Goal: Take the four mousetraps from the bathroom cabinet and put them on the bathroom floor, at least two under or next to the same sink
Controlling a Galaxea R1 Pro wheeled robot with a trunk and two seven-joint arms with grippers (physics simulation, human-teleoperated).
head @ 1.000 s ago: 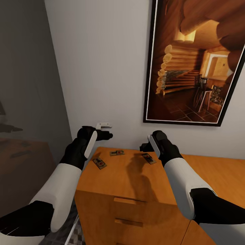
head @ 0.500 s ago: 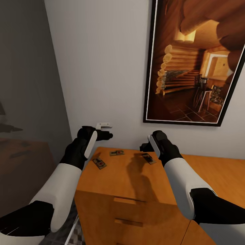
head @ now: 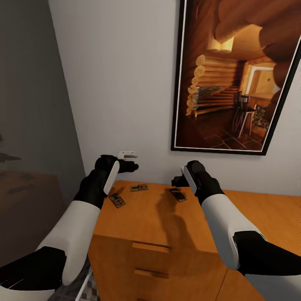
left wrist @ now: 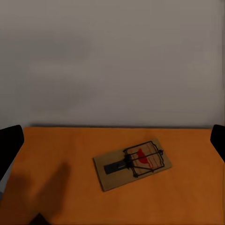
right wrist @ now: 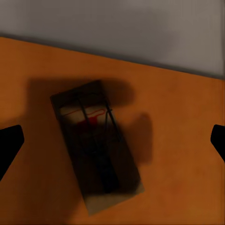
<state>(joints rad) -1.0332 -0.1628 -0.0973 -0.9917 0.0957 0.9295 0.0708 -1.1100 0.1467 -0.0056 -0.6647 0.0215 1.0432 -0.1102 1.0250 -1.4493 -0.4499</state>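
Three mousetraps (head: 139, 187) are seen on the cabinet (head: 167, 217) top beneath both spread, empty claws, left claw (head: 133, 166) and right claw (head: 175, 181); pickup is pending, and a descent is judged next.

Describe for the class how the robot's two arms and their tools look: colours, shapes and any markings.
Both arms have smooth white rounded forearm shells with black joints at elbow and wrist. The left tool and the right tool are black and blocky, each wrist carrying a white oval side panel. In the wrist views the fingertips show as plain black shapes. No cables or markings are visible.
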